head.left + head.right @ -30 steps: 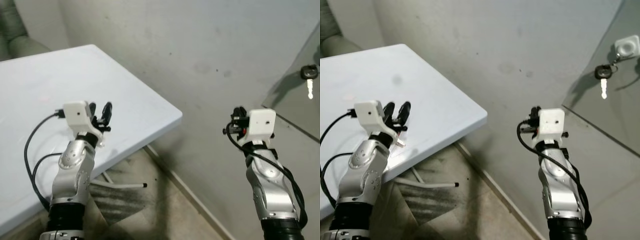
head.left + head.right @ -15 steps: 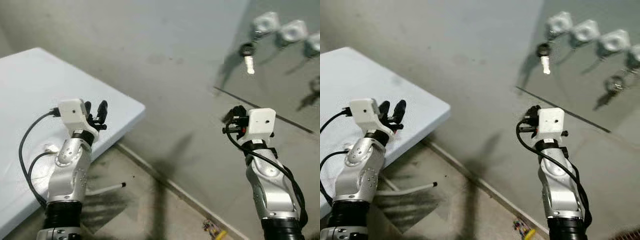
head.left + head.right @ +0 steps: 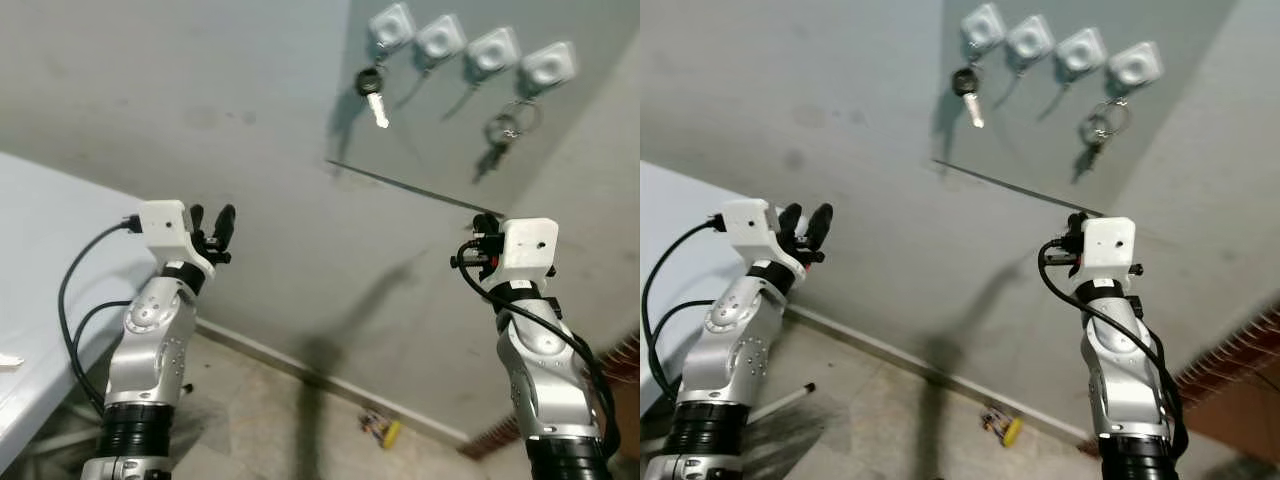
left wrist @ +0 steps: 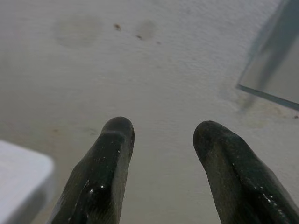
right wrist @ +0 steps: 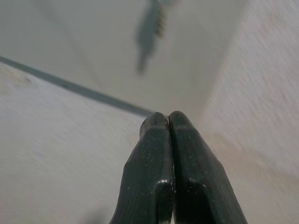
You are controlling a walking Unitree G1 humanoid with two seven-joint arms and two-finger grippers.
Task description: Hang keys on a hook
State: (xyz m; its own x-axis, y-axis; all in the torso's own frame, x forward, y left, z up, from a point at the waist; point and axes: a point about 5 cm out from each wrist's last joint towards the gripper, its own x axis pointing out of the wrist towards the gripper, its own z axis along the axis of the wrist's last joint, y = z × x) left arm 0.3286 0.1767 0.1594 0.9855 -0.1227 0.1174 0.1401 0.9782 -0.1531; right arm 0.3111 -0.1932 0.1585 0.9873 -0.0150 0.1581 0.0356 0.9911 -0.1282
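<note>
Four white hooks point(image 3: 440, 38) sit in a row high on the grey wall panel. A black-headed key point(image 3: 372, 85) hangs from the leftmost hook, and a key ring point(image 3: 503, 130) with keys hangs near the two right-hand hooks. My left gripper point(image 3: 210, 225) is raised at the lower left, open with nothing between its fingers point(image 4: 114, 140). At the lower right my right gripper point(image 3: 481, 222) is raised too. Its fingers point(image 5: 156, 140) are pressed together, shut, with nothing visibly held. Both grippers are well below the hooks and apart from the wall.
A white table point(image 3: 30, 300) stands at the left edge. A small yellow object point(image 3: 382, 430) lies on the floor by the wall's base. Brickwork point(image 3: 620, 365) shows at the lower right. A dark line point(image 3: 400, 185) marks the panel's lower edge.
The camera has turned right: the hooks and hanging keys have come fully into view and the table has slid to the left edge. Both arms keep their raised pose.
</note>
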